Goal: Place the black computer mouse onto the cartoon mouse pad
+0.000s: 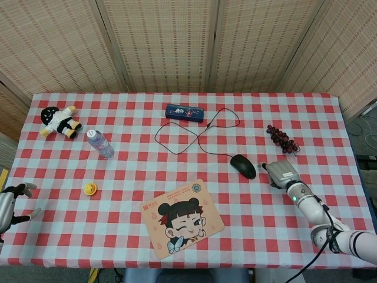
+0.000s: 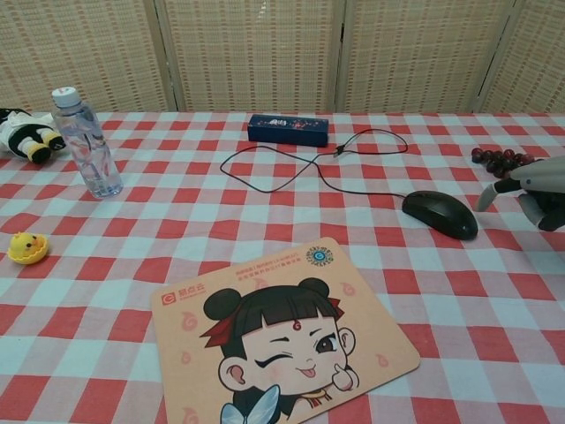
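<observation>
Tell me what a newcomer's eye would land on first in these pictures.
Likely the cartoon mouse pad with its winking girl, lying at the near middle of the red checked tablecloth. Next comes the black computer mouse, to the pad's right and further back, its cable looping away toward the dark blue box. Just right of the mouse, apart from it, sits the right hand, holding nothing.
</observation>
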Robot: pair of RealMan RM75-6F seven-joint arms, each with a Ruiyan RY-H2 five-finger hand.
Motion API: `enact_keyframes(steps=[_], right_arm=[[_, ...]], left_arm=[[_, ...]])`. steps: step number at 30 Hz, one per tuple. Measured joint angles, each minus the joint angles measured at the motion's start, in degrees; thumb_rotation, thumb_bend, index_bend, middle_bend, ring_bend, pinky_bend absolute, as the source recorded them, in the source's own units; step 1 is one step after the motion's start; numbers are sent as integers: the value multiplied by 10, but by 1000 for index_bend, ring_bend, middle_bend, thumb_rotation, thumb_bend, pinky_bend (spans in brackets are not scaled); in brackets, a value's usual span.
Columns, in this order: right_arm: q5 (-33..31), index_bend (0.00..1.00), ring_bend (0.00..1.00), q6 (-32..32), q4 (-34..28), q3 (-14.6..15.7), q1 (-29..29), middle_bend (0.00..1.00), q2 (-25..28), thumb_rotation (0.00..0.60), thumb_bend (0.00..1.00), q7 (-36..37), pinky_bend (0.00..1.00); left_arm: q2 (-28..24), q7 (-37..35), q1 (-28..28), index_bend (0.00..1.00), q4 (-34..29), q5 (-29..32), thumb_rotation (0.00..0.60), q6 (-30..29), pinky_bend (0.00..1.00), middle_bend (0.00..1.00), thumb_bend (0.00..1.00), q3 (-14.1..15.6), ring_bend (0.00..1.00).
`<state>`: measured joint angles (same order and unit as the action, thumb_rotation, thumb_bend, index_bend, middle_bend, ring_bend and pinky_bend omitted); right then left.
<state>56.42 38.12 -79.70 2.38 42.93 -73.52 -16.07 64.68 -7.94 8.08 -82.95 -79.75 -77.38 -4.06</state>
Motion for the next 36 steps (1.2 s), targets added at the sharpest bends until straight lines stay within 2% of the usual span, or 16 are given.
enact_keyframes(steps=[36], right_arm=[[74,191,904,-16,-78,-23,28,986,-17,600,1000,16,992]], left_arm=[[-3,-5,-2,448,2,8,600,1,648,482,162,-3,406]])
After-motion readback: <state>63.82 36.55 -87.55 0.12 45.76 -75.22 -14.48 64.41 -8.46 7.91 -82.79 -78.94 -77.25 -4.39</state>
